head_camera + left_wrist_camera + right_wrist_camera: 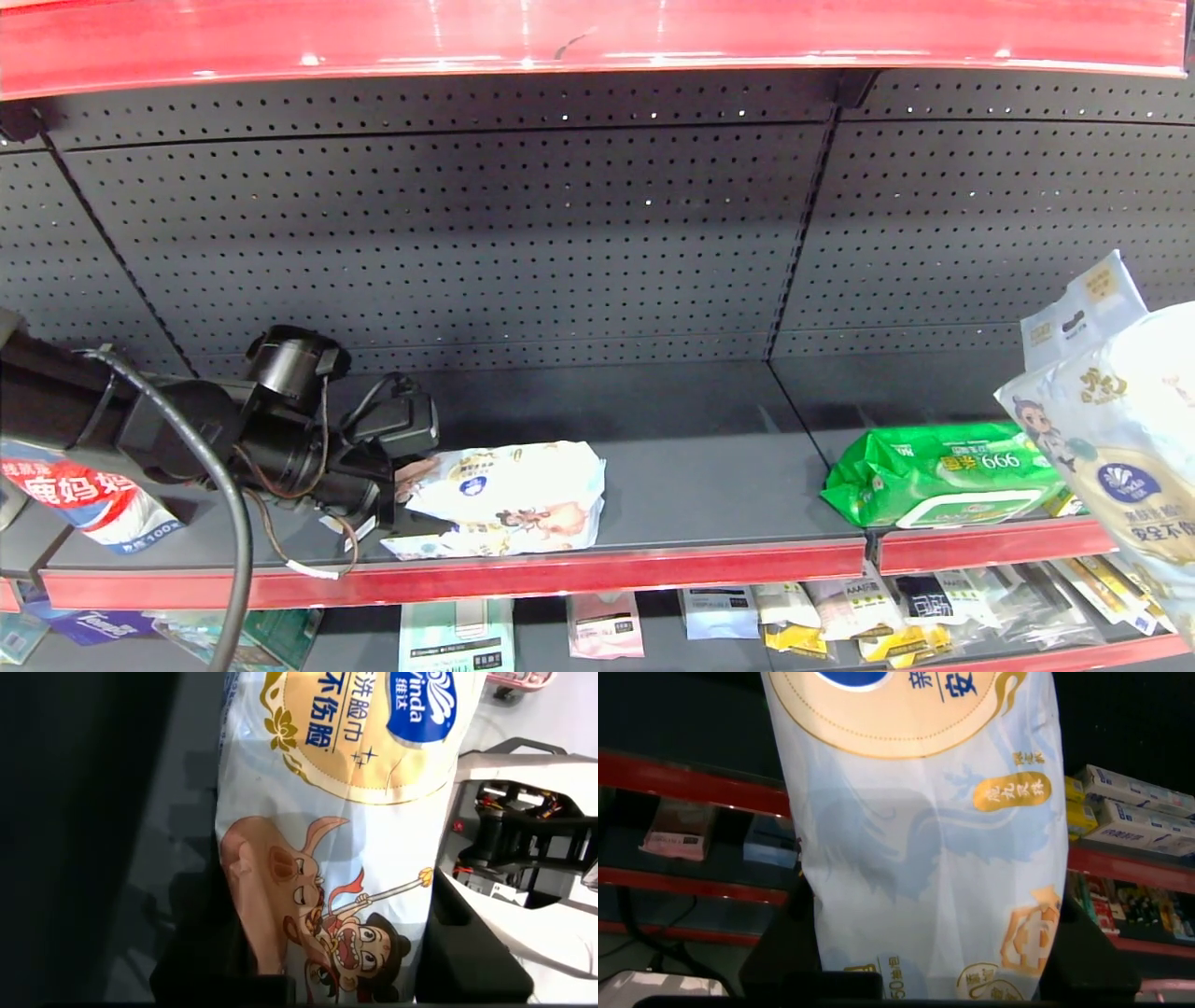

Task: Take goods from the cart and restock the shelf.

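A grey shop shelf (709,485) with a red front strip runs across the head view. Nearest, on the right and short of the shelf's front edge, the right claw (943,980) is clamped on an upright white tissue pack (1120,439). The pack hangs up in the air, probably held ready for its turn on the shelf. On the left, the left claw (401,495) reaches over the front strip, its fingers (210,961) pressed against both sides of another white cartoon pack (509,499). That pack lies flat on the shelf board with its long side along the front. Set down but not let go, it looks like a placing step nearly done; opening the fingers and backing out would finish it. A red-and-white bag (84,499) sits just behind the left arm, and a green wipes pack (943,471) lies farther right on the next bay. Behind everything stands the dotted back panel (560,233).
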Controlling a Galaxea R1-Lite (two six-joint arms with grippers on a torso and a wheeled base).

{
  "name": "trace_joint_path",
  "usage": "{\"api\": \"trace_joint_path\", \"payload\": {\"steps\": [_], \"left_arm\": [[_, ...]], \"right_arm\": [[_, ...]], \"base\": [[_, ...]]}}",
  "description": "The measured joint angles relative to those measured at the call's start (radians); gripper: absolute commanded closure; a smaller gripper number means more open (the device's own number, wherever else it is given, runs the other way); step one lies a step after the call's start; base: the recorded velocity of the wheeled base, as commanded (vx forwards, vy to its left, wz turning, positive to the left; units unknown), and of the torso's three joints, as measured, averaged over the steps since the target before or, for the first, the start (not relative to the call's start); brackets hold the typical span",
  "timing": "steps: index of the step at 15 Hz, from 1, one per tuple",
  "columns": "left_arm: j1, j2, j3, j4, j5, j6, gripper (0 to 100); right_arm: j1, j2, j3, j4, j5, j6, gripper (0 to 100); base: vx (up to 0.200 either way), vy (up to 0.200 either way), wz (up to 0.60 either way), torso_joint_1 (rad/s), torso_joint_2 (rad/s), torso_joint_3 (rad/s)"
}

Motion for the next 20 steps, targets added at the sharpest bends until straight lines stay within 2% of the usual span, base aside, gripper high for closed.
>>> {"api": "trace_joint_path", "payload": {"steps": [4, 5, 9, 12, 15, 20], "left_arm": [[0.0, 0.002, -0.003, -0.005, 0.009, -0.002, 100], [0.0, 0.002, -0.003, -0.009, 0.009, -0.002, 0], [0.001, -0.001, -0.006, -0.014, 0.006, -0.01, 0], [-0.001, -0.029, -0.011, -0.015, -0.005, -0.063, 0], [-0.001, -0.077, -0.007, -0.016, -0.034, -0.15, 0], [-0.001, -0.164, 0.0, -0.019, -0.037, -0.213, 0]], "right_arm": [[0.0, 0.0, -0.001, 0.0, 0.0, 0.0, 100], [0.0, 0.0, -0.001, 0.001, 0.0, 0.0, 100], [0.0, 0.0, -0.001, 0.001, 0.0, 0.0, 100], [0.0, 0.0, 0.002, 0.002, 0.0, 0.0, 100], [0.0, 0.0, 0.005, 0.001, 0.0, -0.001, 100], [0.0, -0.007, 0.01, 0.001, -0.001, -0.001, 100]], "base": [[0.0, 0.0, 0.0, 0.0, 0.0, 0.0], [0.0, 0.0, 0.0, 0.0, 0.0, 0.0], [0.0, 0.0, 0.0, 0.0, 0.0, 0.0], [0.0, 0.0, 0.0, 0.0, 0.0, 0.0], [0.0, 0.0, 0.0, 0.0, 0.0, 0.0], [0.0, 0.0, 0.0, 0.0, 0.0, 0.0]]}}
